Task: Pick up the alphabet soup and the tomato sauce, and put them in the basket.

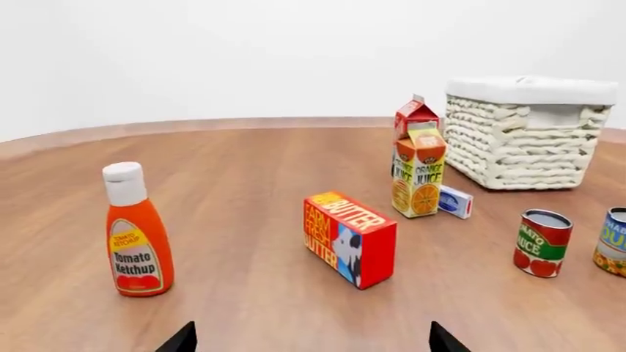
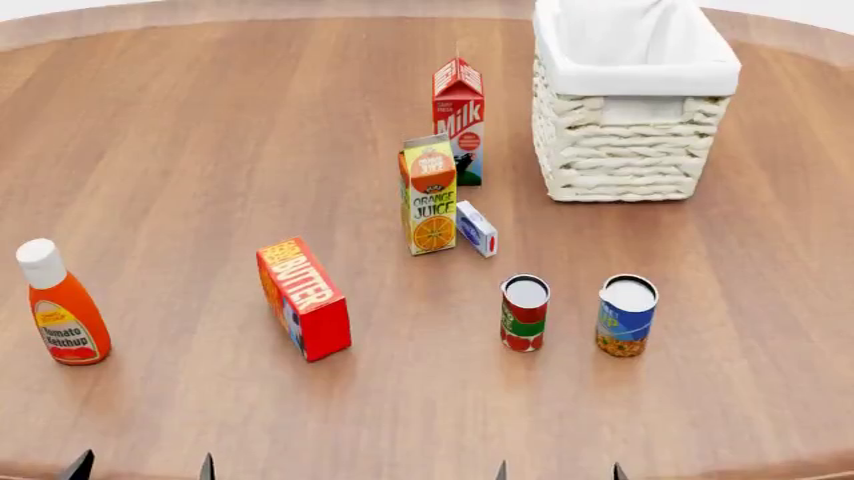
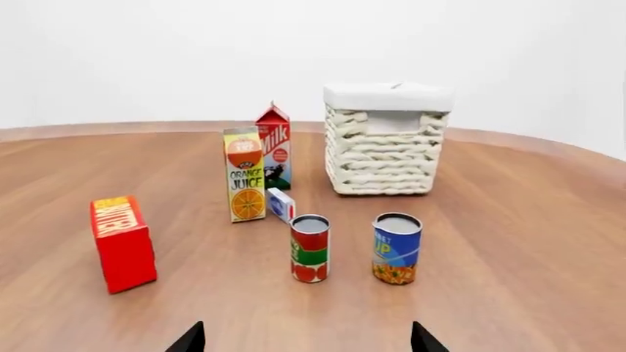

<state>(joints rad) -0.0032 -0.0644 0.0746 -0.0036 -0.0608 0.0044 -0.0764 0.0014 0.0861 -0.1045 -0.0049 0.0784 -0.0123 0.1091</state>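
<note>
The alphabet soup (image 2: 626, 316), a blue can with a yellow-orange band, stands upright on the wooden table right of the tomato sauce (image 2: 523, 313), a red can with a green band. Both also show in the right wrist view, the alphabet soup (image 3: 396, 248) and the tomato sauce (image 3: 310, 248), and in the left wrist view, the tomato sauce (image 1: 542, 243) and the alphabet soup (image 1: 613, 241) at the frame's edge. The cream wicker basket (image 2: 627, 150) sits behind them, empty. My left gripper (image 2: 142, 468) and right gripper (image 2: 558, 471) are open at the near table edge, holding nothing.
A butter box (image 2: 304, 299) lies left of the cans. An orange juice carton (image 2: 429, 196), a milk carton (image 2: 458, 120) and a small blue-white box (image 2: 477, 229) stand left of the basket. A ketchup bottle (image 2: 60, 305) is far left.
</note>
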